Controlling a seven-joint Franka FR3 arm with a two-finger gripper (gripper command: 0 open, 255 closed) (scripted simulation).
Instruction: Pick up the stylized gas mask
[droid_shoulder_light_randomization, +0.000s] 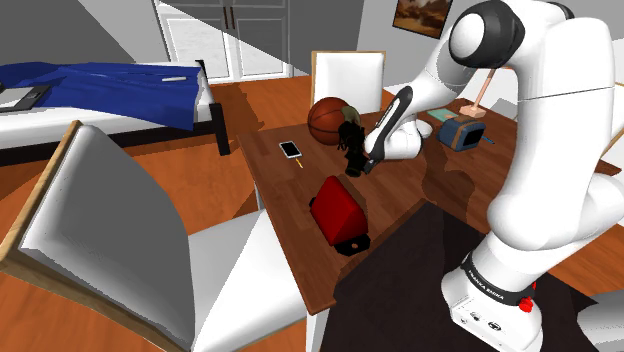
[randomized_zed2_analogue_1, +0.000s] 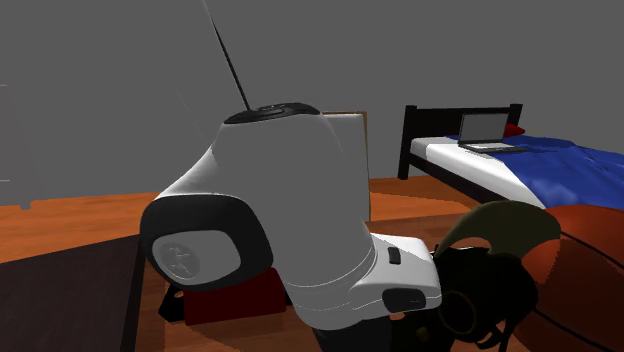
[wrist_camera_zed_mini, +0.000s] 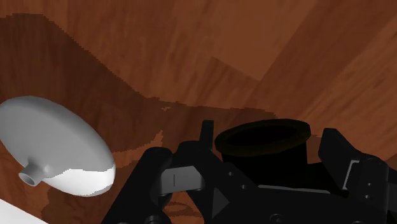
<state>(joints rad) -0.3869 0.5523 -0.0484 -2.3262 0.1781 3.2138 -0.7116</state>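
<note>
The gas mask (droid_shoulder_light_randomization: 350, 138) is black with an olive strap and stands on the wooden table (droid_shoulder_light_randomization: 400, 215), just in front of a basketball (droid_shoulder_light_randomization: 326, 118). In the second exterior view the mask (randomized_zed2_analogue_1: 492, 262) shows beside the white hand, strap arching over it. My gripper (droid_shoulder_light_randomization: 363, 166) reaches down to the mask's lower side from the shoulder view's right. In the wrist view the mask's round, olive-rimmed black canister (wrist_camera_zed_mini: 262, 135) sits between my fingers, and the gripper (wrist_camera_zed_mini: 267, 145) is still open around it, with a gap between finger and canister. I cannot tell whether the mask is off the table.
A red wedge-shaped object (droid_shoulder_light_randomization: 338, 210) on a black base lies near the table's front. A phone (droid_shoulder_light_randomization: 290, 150) lies to the shoulder view's left of the mask, and a blue and tan object (droid_shoulder_light_randomization: 460, 132) at the back. A white ovoid (wrist_camera_zed_mini: 56, 149) rests beside the gripper. White chairs (droid_shoulder_light_randomization: 120, 235) and a bed (droid_shoulder_light_randomization: 100, 90) surround the table.
</note>
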